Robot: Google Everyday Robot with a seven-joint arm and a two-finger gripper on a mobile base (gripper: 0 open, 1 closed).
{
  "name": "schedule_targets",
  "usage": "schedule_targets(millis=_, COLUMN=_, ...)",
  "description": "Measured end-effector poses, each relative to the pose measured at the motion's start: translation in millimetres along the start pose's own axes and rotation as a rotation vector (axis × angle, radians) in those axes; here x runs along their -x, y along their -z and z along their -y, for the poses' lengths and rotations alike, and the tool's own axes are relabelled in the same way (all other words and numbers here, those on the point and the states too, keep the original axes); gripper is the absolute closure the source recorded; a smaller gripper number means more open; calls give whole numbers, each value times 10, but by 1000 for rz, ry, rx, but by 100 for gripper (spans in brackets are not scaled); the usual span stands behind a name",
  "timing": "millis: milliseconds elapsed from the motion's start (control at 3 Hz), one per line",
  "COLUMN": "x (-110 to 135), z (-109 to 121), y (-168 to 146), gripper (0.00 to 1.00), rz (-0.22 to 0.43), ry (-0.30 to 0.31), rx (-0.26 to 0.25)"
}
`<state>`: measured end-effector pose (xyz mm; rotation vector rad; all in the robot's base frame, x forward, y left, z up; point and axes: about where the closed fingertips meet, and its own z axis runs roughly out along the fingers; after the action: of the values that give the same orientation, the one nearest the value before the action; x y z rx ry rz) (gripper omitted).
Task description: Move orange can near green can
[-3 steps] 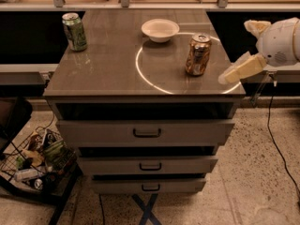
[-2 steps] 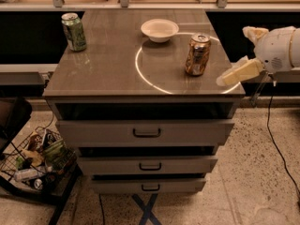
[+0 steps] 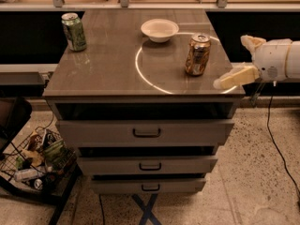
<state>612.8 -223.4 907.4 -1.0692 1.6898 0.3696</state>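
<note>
A white bowl (image 3: pixel 160 30) is sitting at the back of the counter (image 3: pixel 98 76), roughly between the two cans, and a basket of clutter (image 3: pixel 37 163) is resting on the floor below. The green can (image 3: pixel 74 31) is standing at the far left corner, well apart from the orange can (image 3: pixel 198 54), which is standing upright near the right edge. The tool (image 3: pixel 229 61) is hovering just right of the orange can, its fingers seemingly spread apart and gripping nothing.

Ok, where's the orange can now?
The orange can stands on the cabinet top, right side, near the white bowl; the open hand hovers just right of it.
</note>
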Motion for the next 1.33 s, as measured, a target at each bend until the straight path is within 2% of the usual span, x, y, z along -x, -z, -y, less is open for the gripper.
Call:
schedule_targets(millis=667, x=233, z=-78, y=-201, gripper=0, rz=193, ry=-70, rx=-19)
schedule_targets(millis=1333, x=274, z=45, y=-508, gripper=0, rz=266, ry=-109, rx=-8)
